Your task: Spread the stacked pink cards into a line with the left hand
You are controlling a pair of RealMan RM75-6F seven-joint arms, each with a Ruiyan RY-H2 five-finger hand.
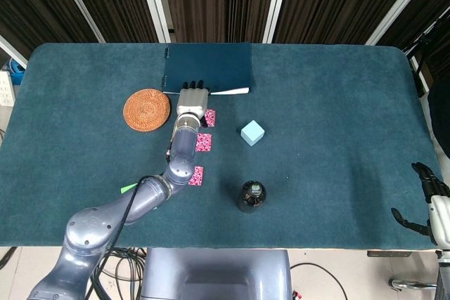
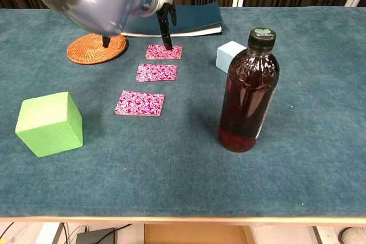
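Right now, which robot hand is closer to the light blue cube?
The left hand. It hovers by the far pink card, a short way to the left of the light blue cube. The right hand sits off the table's right edge, far away.

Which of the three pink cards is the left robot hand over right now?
The far pink card, nearest the dark notebook. The left robot hand has a finger pointing down at its far edge; the middle card and near card lie clear.
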